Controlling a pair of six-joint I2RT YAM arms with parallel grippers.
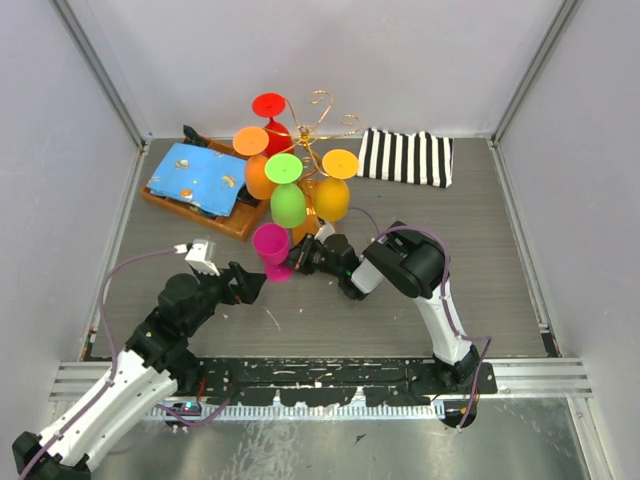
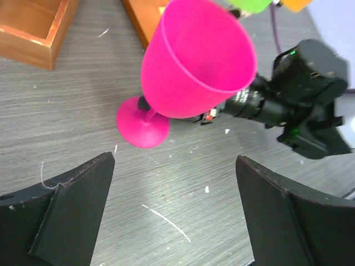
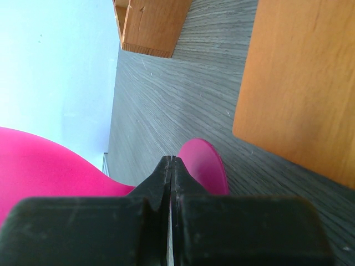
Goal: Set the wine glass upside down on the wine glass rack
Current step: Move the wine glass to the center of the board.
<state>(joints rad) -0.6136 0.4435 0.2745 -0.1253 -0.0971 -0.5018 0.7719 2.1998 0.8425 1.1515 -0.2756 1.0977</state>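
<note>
Wine glass (image 2: pixel 199 61) leans just in front of the rack (image 3: pixel 299 83), your right fingers (image 3: pixel 155 188) clenched on its stem and your left fingers (image 2: pixel 72 210) released nearby. Next, lift it, invert it and hook it on a free arm.

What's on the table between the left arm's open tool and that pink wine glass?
Only bare grey table, flecked with white scuffs, separates the left tool from the pink wine glass; the left wrist view shows it.
</note>
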